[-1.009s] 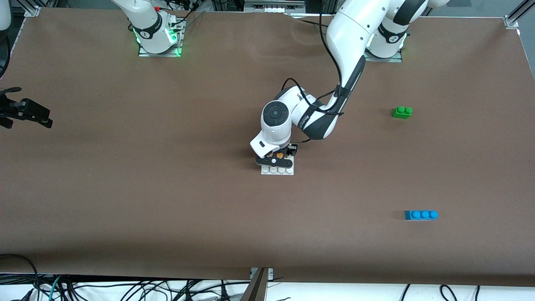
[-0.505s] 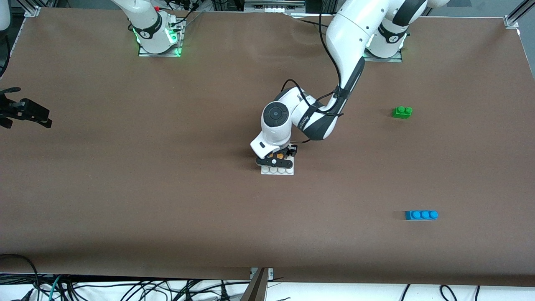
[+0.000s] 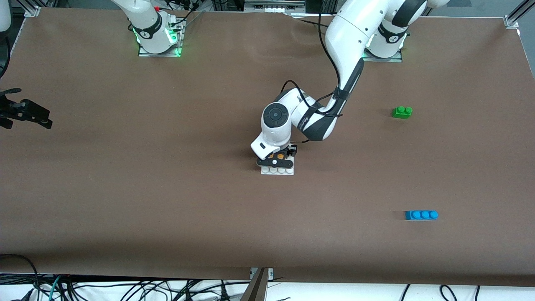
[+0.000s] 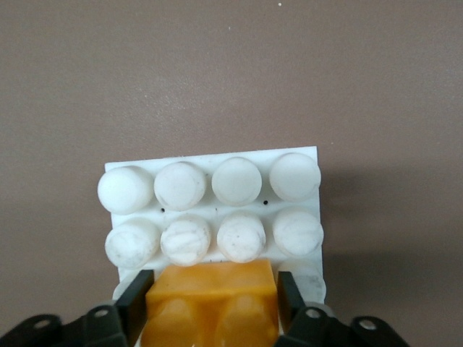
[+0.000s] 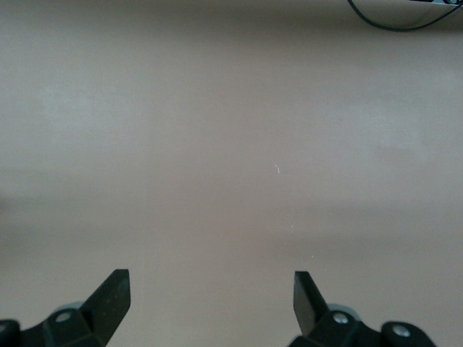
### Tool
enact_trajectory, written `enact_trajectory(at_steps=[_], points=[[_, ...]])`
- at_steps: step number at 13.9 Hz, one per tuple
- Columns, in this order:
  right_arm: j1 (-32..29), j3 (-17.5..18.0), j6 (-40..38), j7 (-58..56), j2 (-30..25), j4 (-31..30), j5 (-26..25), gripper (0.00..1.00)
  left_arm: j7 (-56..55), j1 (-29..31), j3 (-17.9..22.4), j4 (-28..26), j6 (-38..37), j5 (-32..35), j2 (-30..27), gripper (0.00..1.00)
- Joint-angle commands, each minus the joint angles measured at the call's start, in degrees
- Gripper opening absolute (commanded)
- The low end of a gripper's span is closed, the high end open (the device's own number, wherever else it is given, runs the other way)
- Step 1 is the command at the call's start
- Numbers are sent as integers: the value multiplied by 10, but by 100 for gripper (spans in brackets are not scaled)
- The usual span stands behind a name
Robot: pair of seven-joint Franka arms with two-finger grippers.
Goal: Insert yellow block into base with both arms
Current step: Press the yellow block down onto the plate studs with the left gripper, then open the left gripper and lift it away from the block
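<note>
No legible text, label or number anywhere.

Brown table (image 3: 125, 200) filling nearly everything, evenly lit. Aluminium frame rails (image 3: 520, 12) at 1 and 11 o'clock. Along 6 o'clock, a pale floor strip strewn with tangled black cables (image 3: 125, 288).

My left claw (image 4: 210, 311) sits over the block (image 4: 211, 300) on the base (image 3: 277, 170) mid-bench (image 3: 167, 200); my right claw (image 5: 210, 300) waits over the bench's right-arm end.
</note>
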Motion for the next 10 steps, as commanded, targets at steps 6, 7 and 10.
enact_trajectory(at_steps=[6,7,10], points=[[-7,6,4,1,2,1,-4,100,-19,-2,6,15,-75,5,-55,100],[-7,6,4,1,2,1,-4,100,-20,2,7,15,-109,5,-81,100],[-7,6,4,1,2,1,-4,100,-20,34,8,15,-211,3,-160,100]])
